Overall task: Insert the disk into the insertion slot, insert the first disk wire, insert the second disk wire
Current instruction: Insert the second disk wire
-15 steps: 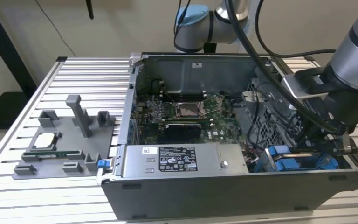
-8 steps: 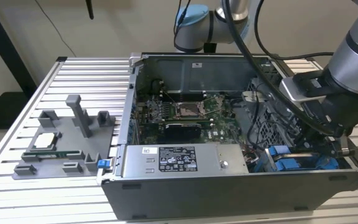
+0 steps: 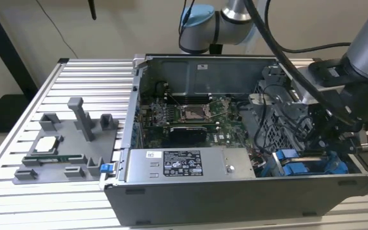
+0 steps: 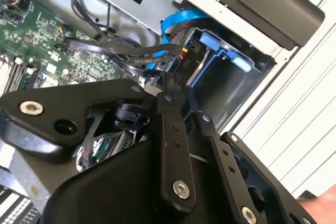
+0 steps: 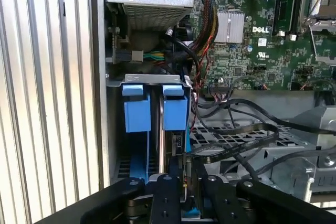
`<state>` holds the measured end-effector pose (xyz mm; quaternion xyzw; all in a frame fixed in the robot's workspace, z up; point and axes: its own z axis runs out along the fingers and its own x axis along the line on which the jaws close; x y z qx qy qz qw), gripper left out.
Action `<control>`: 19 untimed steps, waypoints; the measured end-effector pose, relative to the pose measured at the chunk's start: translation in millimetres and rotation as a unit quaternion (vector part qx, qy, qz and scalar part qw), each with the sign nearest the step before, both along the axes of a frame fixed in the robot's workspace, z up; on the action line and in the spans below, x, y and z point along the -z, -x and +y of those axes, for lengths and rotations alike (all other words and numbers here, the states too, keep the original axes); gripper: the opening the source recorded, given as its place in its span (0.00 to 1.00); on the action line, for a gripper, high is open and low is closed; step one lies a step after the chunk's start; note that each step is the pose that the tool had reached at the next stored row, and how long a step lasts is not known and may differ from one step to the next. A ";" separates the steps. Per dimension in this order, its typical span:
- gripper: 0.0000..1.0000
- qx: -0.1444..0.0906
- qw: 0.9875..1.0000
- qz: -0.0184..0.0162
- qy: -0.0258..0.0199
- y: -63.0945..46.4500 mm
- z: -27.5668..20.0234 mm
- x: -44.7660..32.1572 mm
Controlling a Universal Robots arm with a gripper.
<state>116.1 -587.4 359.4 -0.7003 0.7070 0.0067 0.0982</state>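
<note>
While my gripper (image 5: 184, 190) hangs low inside the open computer case (image 3: 235, 191), its two black fingers (image 5: 167, 198) sit close together, nearly shut, around something thin at the edge of the disk (image 5: 175, 129); I cannot tell whether that is a wire plug or the disk's own connector. In the second wrist view the fingertips (image 4: 165, 100) meet right at a dark cable (image 4: 110, 45) end, just beside the blue frame (image 4: 226, 51). The disk stands on edge inside the insertion slot (image 5: 118, 82), its blue carrier tabs lined up side by side with the slot's other blue tab (image 5: 136, 109). A flat blue cable (image 4: 176, 24) curls just beside the slot. Next to the slot, a tangle of black wires (image 5: 236, 129) crosses a perforated metal wall (image 5: 231, 140). Further from the slot lie the green circuit board (image 5: 262, 35) and the grey power box (image 3: 187, 165). Outside the case, a grey parts tray (image 3: 69, 143) rests on the slatted table (image 3: 17, 201).
</note>
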 end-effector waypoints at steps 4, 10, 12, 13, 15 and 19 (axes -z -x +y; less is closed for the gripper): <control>1.00 0.000 1.000 0.000 0.000 0.0 0.0 -11.3; 1.00 0.000 1.000 0.012 0.029 -0.2 0.5 -12.8; 1.00 0.000 0.999 0.017 0.032 -0.8 0.5 -15.5; 1.00 0.000 0.999 0.018 0.032 -1.1 0.6 -18.3; 1.00 -0.001 0.999 0.021 0.032 -1.7 0.6 -24.9; 1.00 -0.002 0.999 0.025 0.032 -2.7 0.6 -40.8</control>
